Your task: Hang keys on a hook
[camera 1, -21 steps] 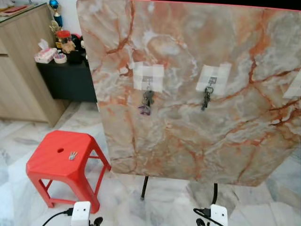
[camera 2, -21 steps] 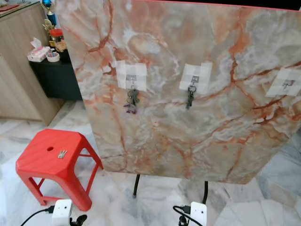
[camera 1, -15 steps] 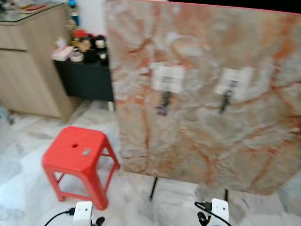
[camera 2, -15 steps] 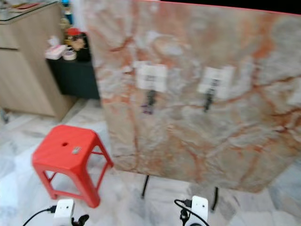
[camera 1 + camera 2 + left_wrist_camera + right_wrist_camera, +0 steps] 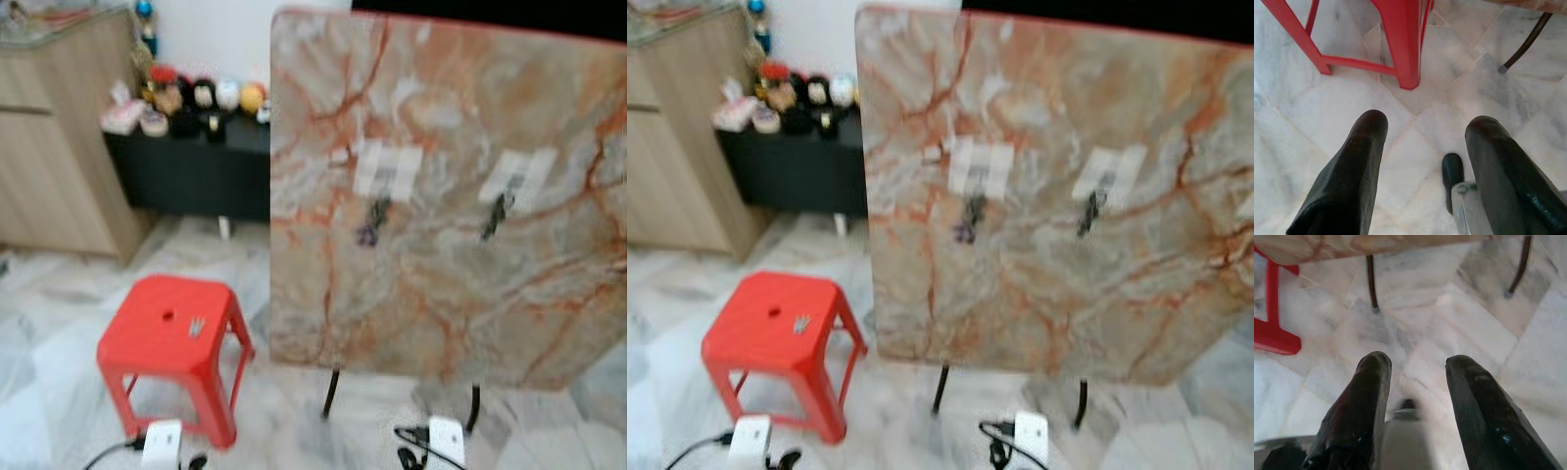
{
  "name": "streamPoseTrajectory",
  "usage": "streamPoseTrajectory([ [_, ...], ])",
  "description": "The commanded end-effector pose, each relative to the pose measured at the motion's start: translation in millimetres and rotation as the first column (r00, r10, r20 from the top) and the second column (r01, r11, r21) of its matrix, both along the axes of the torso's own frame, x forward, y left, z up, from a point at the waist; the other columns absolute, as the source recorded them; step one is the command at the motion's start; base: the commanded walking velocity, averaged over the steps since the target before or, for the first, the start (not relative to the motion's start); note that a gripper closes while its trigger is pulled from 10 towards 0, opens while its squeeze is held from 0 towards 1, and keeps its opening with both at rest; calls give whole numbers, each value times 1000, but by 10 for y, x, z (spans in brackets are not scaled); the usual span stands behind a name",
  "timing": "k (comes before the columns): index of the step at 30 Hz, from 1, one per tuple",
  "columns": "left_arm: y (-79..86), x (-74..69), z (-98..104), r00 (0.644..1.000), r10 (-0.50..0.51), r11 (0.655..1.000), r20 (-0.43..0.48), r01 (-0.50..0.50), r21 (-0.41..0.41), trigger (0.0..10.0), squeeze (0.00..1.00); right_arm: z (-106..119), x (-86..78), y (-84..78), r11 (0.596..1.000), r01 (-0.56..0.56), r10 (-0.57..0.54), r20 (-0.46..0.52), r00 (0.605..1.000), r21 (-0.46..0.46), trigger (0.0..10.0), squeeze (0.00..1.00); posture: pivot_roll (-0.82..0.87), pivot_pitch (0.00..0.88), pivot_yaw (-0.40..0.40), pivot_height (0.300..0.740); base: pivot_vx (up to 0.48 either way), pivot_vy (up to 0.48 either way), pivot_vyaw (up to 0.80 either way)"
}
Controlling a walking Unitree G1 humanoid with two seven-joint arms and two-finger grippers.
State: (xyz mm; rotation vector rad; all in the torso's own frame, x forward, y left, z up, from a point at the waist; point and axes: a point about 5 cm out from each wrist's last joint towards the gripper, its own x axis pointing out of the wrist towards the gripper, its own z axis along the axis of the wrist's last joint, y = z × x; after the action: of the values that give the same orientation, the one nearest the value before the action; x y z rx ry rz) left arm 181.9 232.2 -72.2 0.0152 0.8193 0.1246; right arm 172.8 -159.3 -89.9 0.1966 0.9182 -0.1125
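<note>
Resting on the red stool (image 5: 168,338) left of the marble board (image 5: 446,196), the keys (image 5: 196,328) lie untouched; left gripper (image 5: 1425,147) and right gripper (image 5: 1418,377) hang wide apart. No legible writing.

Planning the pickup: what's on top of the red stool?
One small bunch of keys lies on the red stool, beside the seat's centre hole. Blur hides how many keys there are.
</note>
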Motion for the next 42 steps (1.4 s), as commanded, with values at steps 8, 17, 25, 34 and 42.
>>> streamPoseTrajectory([
  [8, -31, -8, -15, 1000, 10, 1000, -9, -10, -11, 10000, 0, 0, -6, -76, 999, 24, -24, -8, 1000, -28, 10000, 0, 19, 0, -52, 740, 0, 339, 0],
  [17, -30, 7, -7, 1000, 10, 1000, -2, -10, -15, 10000, 0, 12, 27, -41, 1000, 28, -28, 1, 1000, -6, 10000, 0, 20, 0, -46, 740, 0, 338, 0],
  [25, -29, 22, 2, 1000, 8, 1000, 6, -8, -14, 10000, 0, 15, 35, -45, 999, 53, -53, -1, 999, -11, 10000, 0, 34, 0, -44, 740, 0, 337, 0],
  [34, -42, 26, 4, 1000, 7, 1000, 12, -6, -17, 10000, 0, 18, 26, -144, 996, 84, -84, 0, 996, -19, 10000, 0, 31, 0, -54, 740, 0, 339, 0],
  [42, -41, 8, -4, 1000, 12, 1000, 11, -12, -18, 10000, 0, 17, 23, -150, 998, 61, -62, -3, 998, -22, 10000, 0, 34, 0, -57, 740, 0, 339, 0],
])
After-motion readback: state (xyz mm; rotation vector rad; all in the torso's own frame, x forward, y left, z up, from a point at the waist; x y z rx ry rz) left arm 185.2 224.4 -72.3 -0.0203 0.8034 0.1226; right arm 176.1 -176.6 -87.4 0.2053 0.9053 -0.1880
